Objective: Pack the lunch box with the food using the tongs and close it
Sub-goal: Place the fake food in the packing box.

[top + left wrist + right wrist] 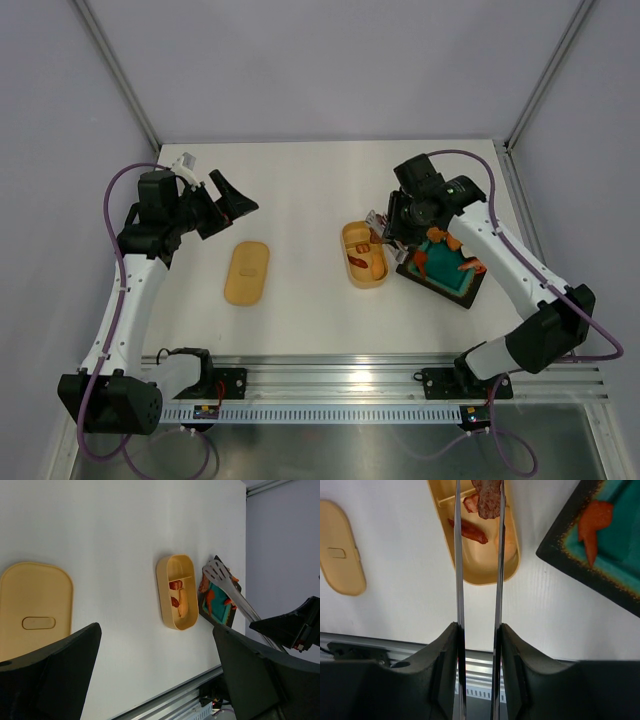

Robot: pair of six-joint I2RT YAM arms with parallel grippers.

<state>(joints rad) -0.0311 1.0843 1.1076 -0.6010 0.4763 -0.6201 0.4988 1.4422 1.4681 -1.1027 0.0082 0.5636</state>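
— Silver tongs (458, 555), who's got them?
— Right claw (477, 642), clamped on both arms; their tips pinch a reddish food piece (489, 500) over the lunch box (162, 597), beside the black tray (560, 557).
— Left claw (225, 208)?
— Spread wide, holding nothing.

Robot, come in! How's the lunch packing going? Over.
Right gripper: jaws shut on tongs, pinching a food piece over the box. Left gripper: jaws open, empty. Lid off, lying apart; nothing blocks the box.
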